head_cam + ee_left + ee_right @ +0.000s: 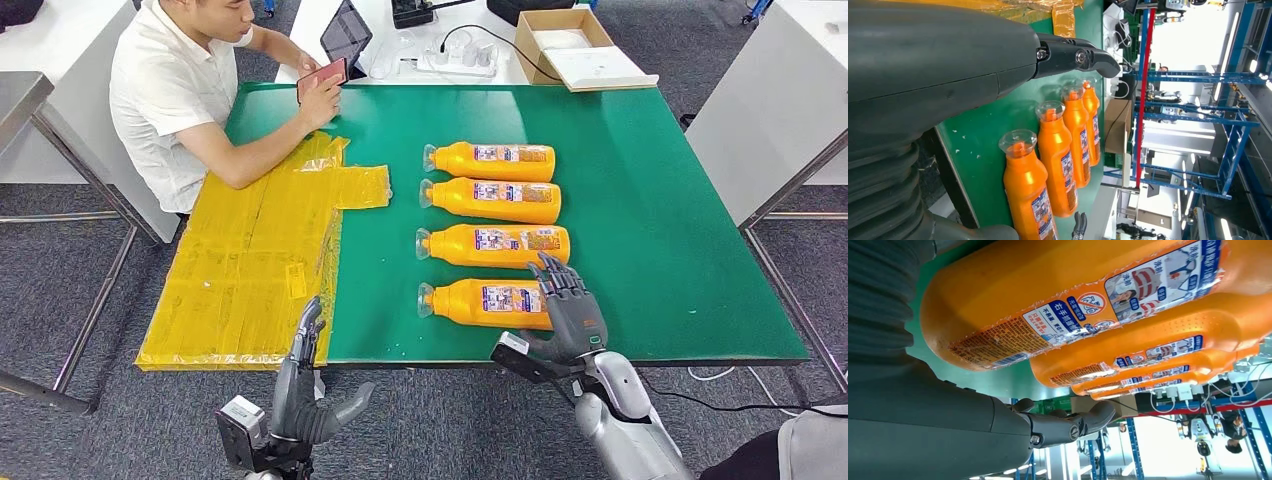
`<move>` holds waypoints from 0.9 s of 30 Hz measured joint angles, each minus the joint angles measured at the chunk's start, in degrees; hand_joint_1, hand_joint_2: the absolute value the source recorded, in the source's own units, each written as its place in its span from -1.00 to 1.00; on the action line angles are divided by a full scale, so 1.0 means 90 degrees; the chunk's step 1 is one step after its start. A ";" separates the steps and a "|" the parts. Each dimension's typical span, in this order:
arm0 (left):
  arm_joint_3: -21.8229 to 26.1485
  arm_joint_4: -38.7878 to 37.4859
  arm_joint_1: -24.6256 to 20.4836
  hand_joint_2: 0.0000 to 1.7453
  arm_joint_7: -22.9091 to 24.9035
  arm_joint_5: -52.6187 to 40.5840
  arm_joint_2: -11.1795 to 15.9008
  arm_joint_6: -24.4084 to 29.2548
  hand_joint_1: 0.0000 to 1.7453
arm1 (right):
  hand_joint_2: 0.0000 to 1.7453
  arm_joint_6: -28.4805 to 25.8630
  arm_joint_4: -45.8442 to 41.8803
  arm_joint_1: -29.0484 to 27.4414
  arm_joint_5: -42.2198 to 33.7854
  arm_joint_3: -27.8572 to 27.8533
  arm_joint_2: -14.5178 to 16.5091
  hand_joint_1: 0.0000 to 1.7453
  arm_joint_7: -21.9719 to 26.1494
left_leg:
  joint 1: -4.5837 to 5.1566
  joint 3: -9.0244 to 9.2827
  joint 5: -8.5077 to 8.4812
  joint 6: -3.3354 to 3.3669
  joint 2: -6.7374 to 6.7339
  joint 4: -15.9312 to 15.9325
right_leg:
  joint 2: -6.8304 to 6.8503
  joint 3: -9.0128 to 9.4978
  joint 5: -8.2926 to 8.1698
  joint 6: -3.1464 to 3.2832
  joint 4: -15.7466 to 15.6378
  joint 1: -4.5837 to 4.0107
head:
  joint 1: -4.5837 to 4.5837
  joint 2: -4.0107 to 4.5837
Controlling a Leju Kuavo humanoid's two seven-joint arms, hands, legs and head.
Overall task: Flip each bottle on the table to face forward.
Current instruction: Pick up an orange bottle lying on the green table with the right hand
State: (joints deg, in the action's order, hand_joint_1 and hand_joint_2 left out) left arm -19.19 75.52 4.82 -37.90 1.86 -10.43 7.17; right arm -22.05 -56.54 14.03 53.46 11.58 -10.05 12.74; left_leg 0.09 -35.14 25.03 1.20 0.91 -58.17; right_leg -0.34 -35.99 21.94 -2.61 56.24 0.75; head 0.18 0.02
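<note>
A green table (650,200) carries a yellow taped sheet (250,270) on the person's (175,90) side and four orange bottles (497,204) lying in a row at its middle. The right hand (568,305), fingers apart and grasping nothing, rests at the base of the nearest bottle (480,301). The left hand (305,385) is raised, open and empty, just in front of the table's near edge.

Four bottles (493,233) lie on their sides on the table (660,220), in a column from far to near, caps pointing left. Left of them lies a taped sheet (250,270). The right hand (568,305) is at the nearest bottle's (487,303) base; the left hand (305,395) hangs before the table's near edge.
</note>
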 joint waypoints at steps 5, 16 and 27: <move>0.0000 0.0000 -0.0010 1.00 0.0000 -0.0007 0.0001 -0.0022 -1.00 | 1.00 0.0087 0.0148 0.0103 -0.0057 0.0000 -0.0001 -1.00 0.0000 | 0.0000 0.0000 0.0000 0.0000 0.0000 0.0000 | 0.0000 0.0000 0.0000 0.0000 0.0000 0.0000 | -0.0001 0.0000; 0.0010 -0.0002 -0.0126 1.00 0.0015 -0.0004 0.0010 -0.0344 -1.00 | 1.00 0.1372 0.1482 0.1129 -0.0152 0.0262 -0.0091 -0.73 -0.0433 | 0.0000 0.0020 0.0000 0.0001 -0.0006 0.0000 | -0.0002 0.0013 -0.0002 -0.0001 -0.0002 0.0000 | 0.0000 0.0000; 0.0019 -0.0064 -0.0275 1.00 0.0012 -0.0043 0.0017 -0.0512 -1.00 | 1.00 0.2319 0.2306 0.1844 -0.0390 0.0570 -0.0211 1.00 -0.0453 | 0.0001 0.0108 0.0010 0.0009 -0.0031 0.0000 | -0.0008 0.0093 -0.0001 0.0000 -0.0011 -0.0001 | -0.0001 0.0000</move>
State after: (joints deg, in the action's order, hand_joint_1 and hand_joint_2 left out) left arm -19.02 74.94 2.34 -37.79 1.47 -10.27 2.56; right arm -1.19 -35.79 30.63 49.95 16.72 -11.95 8.67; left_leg 0.10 -34.16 25.13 1.29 0.63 -58.17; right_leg -0.41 -35.15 21.93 -2.61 56.14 0.74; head 0.16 0.02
